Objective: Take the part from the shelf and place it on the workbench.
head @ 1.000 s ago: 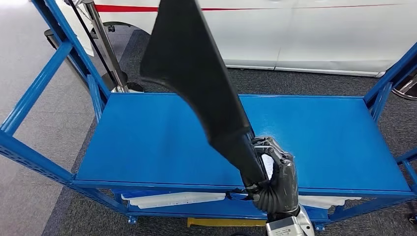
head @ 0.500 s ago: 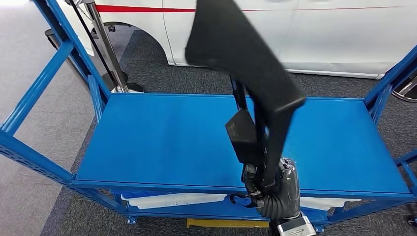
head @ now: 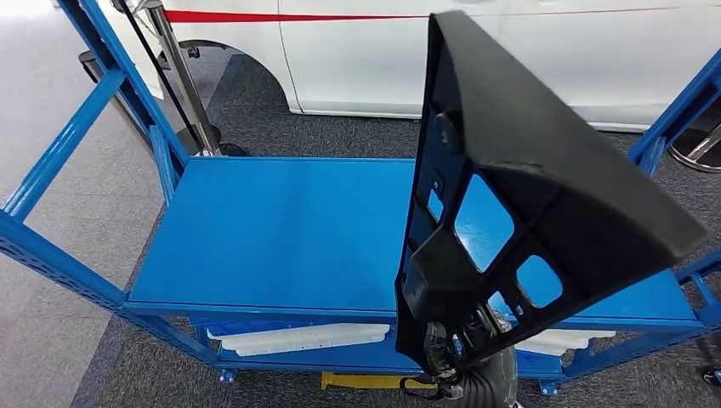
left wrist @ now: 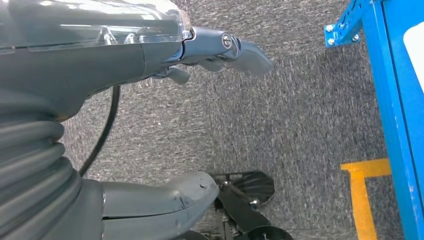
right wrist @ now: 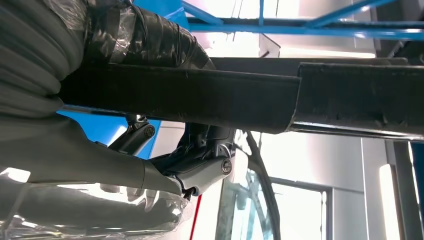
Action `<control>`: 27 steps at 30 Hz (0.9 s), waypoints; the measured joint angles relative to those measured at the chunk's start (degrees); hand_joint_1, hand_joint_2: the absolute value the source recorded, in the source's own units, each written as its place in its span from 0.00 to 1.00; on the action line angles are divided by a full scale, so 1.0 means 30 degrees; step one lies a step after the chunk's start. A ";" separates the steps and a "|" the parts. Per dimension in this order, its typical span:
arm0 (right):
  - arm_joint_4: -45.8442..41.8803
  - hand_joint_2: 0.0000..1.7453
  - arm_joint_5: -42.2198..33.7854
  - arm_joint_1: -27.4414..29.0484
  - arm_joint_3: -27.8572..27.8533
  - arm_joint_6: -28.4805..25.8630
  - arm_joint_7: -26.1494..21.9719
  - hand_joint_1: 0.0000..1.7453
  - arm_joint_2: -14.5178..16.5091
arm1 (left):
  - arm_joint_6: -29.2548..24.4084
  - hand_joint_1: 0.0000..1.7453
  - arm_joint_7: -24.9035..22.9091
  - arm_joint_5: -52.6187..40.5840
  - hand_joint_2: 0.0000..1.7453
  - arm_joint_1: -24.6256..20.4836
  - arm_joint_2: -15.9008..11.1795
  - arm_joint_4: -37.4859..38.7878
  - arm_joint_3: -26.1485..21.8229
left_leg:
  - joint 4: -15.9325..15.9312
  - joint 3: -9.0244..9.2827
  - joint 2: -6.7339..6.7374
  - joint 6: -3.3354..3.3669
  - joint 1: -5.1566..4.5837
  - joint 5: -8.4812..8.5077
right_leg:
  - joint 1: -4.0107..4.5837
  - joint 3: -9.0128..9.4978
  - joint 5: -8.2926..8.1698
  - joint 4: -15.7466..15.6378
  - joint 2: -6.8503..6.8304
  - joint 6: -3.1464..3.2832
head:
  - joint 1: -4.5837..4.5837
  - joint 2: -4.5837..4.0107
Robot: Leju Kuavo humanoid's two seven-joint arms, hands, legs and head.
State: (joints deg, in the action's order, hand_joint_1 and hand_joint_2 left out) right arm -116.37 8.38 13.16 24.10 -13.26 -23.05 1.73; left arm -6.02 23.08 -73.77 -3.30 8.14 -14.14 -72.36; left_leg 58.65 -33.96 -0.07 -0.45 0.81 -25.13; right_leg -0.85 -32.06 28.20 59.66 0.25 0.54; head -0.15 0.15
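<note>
Firmly in right hand (head: 476, 378): part (head: 544, 195).

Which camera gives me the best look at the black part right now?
The head view: the black part shows nearly whole, held upright above the blue shelf, cutouts visible. The right wrist view shows just a dark bar-like stretch of it, gripped by the right hand. The left wrist view faces carpet.

Grey carpet floor (head: 340, 136), yellow floor line (left wrist: 362, 200), white car (head: 383, 59) behind

no readable text, labels or numbers anywhere
</note>
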 joint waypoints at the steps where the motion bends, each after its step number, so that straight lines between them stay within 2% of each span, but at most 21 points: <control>1: -0.0002 1.00 -0.0013 0.0046 -0.0002 0.0000 -0.0009 1.00 0.0005 | -0.0005 0.00 -0.0005 0.0000 1.00 0.0003 -0.0004 0.0000 -0.0016 | 0.0233 -0.0146 0.0000 -0.0106 0.0032 -0.0274 | -0.0031 -0.0121 -0.0150 -0.0050 -0.0027 0.0182 | 0.0002 0.0000; 3: -0.0005 1.00 -0.0035 0.0100 -0.0004 0.0002 -0.0024 1.00 0.0031 | -0.0015 0.00 -0.0007 0.0002 1.00 -0.0003 -0.0009 0.0000 -0.0042 | 0.1775 -0.0760 0.0006 -0.0249 0.0076 -0.1656 | -0.0071 -0.0470 -0.0488 -0.0125 -0.0083 0.0470 | 0.0004 0.0000; 5: -0.0004 1.00 -0.0049 0.0155 -0.0004 0.0009 -0.0040 1.00 0.0049 | -0.0007 0.00 -0.0007 0.0011 1.00 -0.0007 -0.0005 0.0000 -0.0064 | 0.4183 -0.1479 0.0008 -0.0329 0.0082 -0.3285 | -0.0001 -0.0925 -0.0805 -0.0104 -0.0104 0.0563 | 0.0005 0.0000; 6: -0.0004 1.00 -0.0055 0.0181 -0.0004 0.0013 -0.0062 1.00 0.0049 | 0.0000 0.00 -0.0007 0.0026 1.00 -0.0006 -0.0005 0.0000 -0.0080 | 0.4949 -0.1551 0.0008 -0.0333 0.0082 -0.3710 | 0.0048 -0.1159 -0.0966 -0.0082 -0.0114 0.0569 | 0.0005 0.0000; 7: -0.0004 1.00 -0.0053 0.0205 -0.0004 0.0016 -0.0093 1.00 0.0049 | 0.0007 0.00 -0.0007 0.0038 1.00 -0.0007 -0.0007 0.0000 -0.0097 | 0.5024 -0.1257 0.0009 -0.0297 0.0077 -0.3790 | 0.0097 -0.1390 -0.1130 -0.0055 -0.0122 0.0563 | 0.0005 0.0000; 8: -0.0005 1.00 -0.0049 0.0228 -0.0004 0.0018 -0.0129 1.00 0.0051 | 0.0009 0.00 -0.0007 0.0051 1.00 -0.0010 -0.0013 0.0000 -0.0113 | 0.4297 -0.0544 0.0008 -0.0220 0.0064 -0.3541 | 0.0143 -0.1600 -0.1293 -0.0030 -0.0119 0.0546 | 0.0005 0.0000; 10: -0.0035 1.00 -0.0036 0.0271 -0.0004 0.0024 -0.0195 1.00 0.0058 | 0.0005 0.00 -0.0011 0.0055 1.00 -0.0057 -0.0046 -0.0004 -0.0131 | 0.1395 0.1532 0.0007 0.0048 -0.0030 -0.2781 | 0.0218 -0.1908 -0.1615 0.0008 -0.0107 0.0475 | 0.0006 0.0000; 11: -0.0060 1.00 -0.0031 0.0293 -0.0005 0.0029 -0.0211 1.00 0.0064 | 0.0005 0.00 -0.0013 0.0047 1.00 -0.0093 -0.0066 -0.0007 -0.0133 | 0.0177 0.2294 0.0010 0.0179 -0.0105 -0.2477 | 0.0234 -0.1987 -0.1765 0.0011 -0.0108 0.0392 | 0.0002 0.0000; 12: -0.0086 1.00 -0.0035 0.0310 -0.0007 0.0053 -0.0222 1.00 0.0075 | 0.0014 0.00 -0.0020 0.0040 1.00 -0.0125 -0.0077 -0.0011 -0.0133 | -0.0543 0.2700 0.0010 0.0285 -0.0187 -0.2312 | 0.0223 -0.2028 -0.1915 0.0002 -0.0118 0.0277 | 0.0002 0.0000; 13: -0.0106 1.00 -0.0049 0.0333 -0.0016 0.0097 -0.0228 1.00 0.0086 | 0.0024 0.00 -0.0031 0.0033 1.00 -0.0143 -0.0089 -0.0015 -0.0135 | -0.0777 0.2765 0.0010 0.0364 -0.0264 -0.2231 | 0.0196 -0.2029 -0.2066 -0.0034 -0.0130 0.0142 | 0.0000 0.0000; 15: -0.0131 1.00 -0.0110 0.0410 -0.0091 0.0231 -0.0257 1.00 0.0100 | 0.0045 0.00 -0.0066 0.0025 1.00 -0.0116 -0.0060 -0.0015 -0.0140 | -0.0821 0.2631 0.0035 0.0526 -0.0278 -0.1826 | 0.0129 -0.2028 -0.2331 -0.0143 -0.0131 -0.0126 | 0.0004 0.0000; 16: -0.0153 1.00 -0.0149 0.0470 -0.0166 0.0288 -0.0280 1.00 0.0100 | 0.0058 0.00 -0.0082 0.0020 1.00 -0.0107 -0.0045 -0.0015 -0.0146 | -0.0900 0.2521 0.0082 0.0638 -0.0237 -0.1576 | 0.0108 -0.2097 -0.2138 -0.0044 -0.0110 -0.0234 | 0.0000 0.0000; 17: -0.0180 1.00 -0.0188 0.0530 -0.0246 0.0326 -0.0302 1.00 0.0100 | 0.0071 0.00 -0.0100 0.0015 1.00 -0.0105 -0.0029 -0.0015 -0.0149 | -0.0990 0.2347 0.0135 0.0760 -0.0180 -0.1297 | 0.0091 -0.2254 -0.1561 0.0364 -0.0089 -0.0331 | 0.0000 0.0000; 18: -0.0204 1.00 -0.0219 0.0586 -0.0328 0.0341 -0.0319 1.00 0.0100 | 0.0084 0.00 -0.0111 0.0011 1.00 -0.0105 -0.0013 -0.0015 -0.0155 | -0.1051 0.2114 0.0193 0.0851 -0.0122 -0.1029 | 0.0063 -0.2498 -0.0647 0.1149 -0.0074 -0.0419 | -0.0003 0.0000; 20: -0.0224 1.00 -0.0251 0.0692 -0.0472 0.0346 -0.0326 1.00 0.0100 | 0.0091 0.00 -0.0126 0.0007 1.00 -0.0100 -0.0009 -0.0015 -0.0162 | -0.1021 0.1548 0.0256 0.0936 -0.0132 -0.0605 | -0.0001 -0.3033 0.1308 0.3516 -0.0070 -0.0583 | -0.0005 0.0000; 21: -0.0224 1.00 -0.0259 0.0748 -0.0552 0.0346 -0.0326 1.00 0.0100 | 0.0091 0.00 -0.0129 0.0007 1.00 -0.0093 -0.0009 -0.0015 -0.0168 | -0.0972 0.1251 0.0279 0.0910 -0.0130 -0.0400 | -0.0028 -0.3133 0.1756 0.4548 -0.0074 -0.0662 | -0.0007 0.0000; 22: -0.0224 1.00 -0.0270 0.0802 -0.0635 0.0348 -0.0326 1.00 0.0100 | 0.0093 0.00 -0.0133 0.0007 1.00 -0.0092 -0.0007 -0.0015 -0.0171 | -0.0892 0.0938 0.0297 0.0867 -0.0123 -0.0203 | -0.0054 -0.2979 0.1742 0.5095 -0.0077 -0.0722 | -0.0007 0.0000; 23: -0.0229 1.00 -0.0282 0.0848 -0.0714 0.0350 -0.0328 1.00 0.0100 | 0.0096 0.00 -0.0137 0.0007 1.00 -0.0093 -0.0004 -0.0015 -0.0177 | -0.0780 0.0620 0.0310 0.0808 -0.0110 -0.0029 | -0.0088 -0.2483 0.1378 0.4969 -0.0081 -0.0765 | -0.0009 0.0000; 25: -0.0269 1.00 -0.0301 0.0902 -0.0843 0.0353 -0.0326 1.00 0.0100 | 0.0102 0.00 -0.0139 0.0007 1.00 -0.0096 0.0016 -0.0015 -0.0188 | -0.0469 0.0032 0.0310 0.0647 -0.0077 0.0212 | -0.0167 -0.0604 0.0671 0.2849 -0.0085 -0.0789 | -0.0009 0.0000; 26: -0.0310 1.00 -0.0306 0.0920 -0.0892 0.0353 -0.0326 1.00 0.0100 | 0.0104 0.00 -0.0140 0.0007 1.00 -0.0101 0.0025 -0.0015 -0.0197 | -0.0280 -0.0202 0.0298 0.0554 -0.0084 0.0292 | -0.0142 0.0352 0.0686 0.1506 -0.0068 -0.0724 | -0.0005 0.0000; 27: -0.0360 1.00 -0.0308 0.0961 -0.0936 0.0350 -0.0332 1.00 0.0100 | 0.0102 0.00 -0.0142 0.0007 1.00 -0.0106 0.0035 -0.0015 -0.0211 | -0.0131 -0.0353 0.0284 0.0442 -0.0097 0.0377 | -0.0104 0.0998 0.0834 0.0512 -0.0045 -0.0615 | 0.0000 0.0000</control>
State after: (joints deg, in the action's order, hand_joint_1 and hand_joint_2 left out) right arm -117.45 7.46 16.04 21.29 -12.21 -24.04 2.03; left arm -5.72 22.65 -73.75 -3.62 8.24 -14.19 -73.00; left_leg 58.26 -35.02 0.78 0.88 0.51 -24.00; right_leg -1.16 -29.07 30.71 61.19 0.12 -1.30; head -0.15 0.15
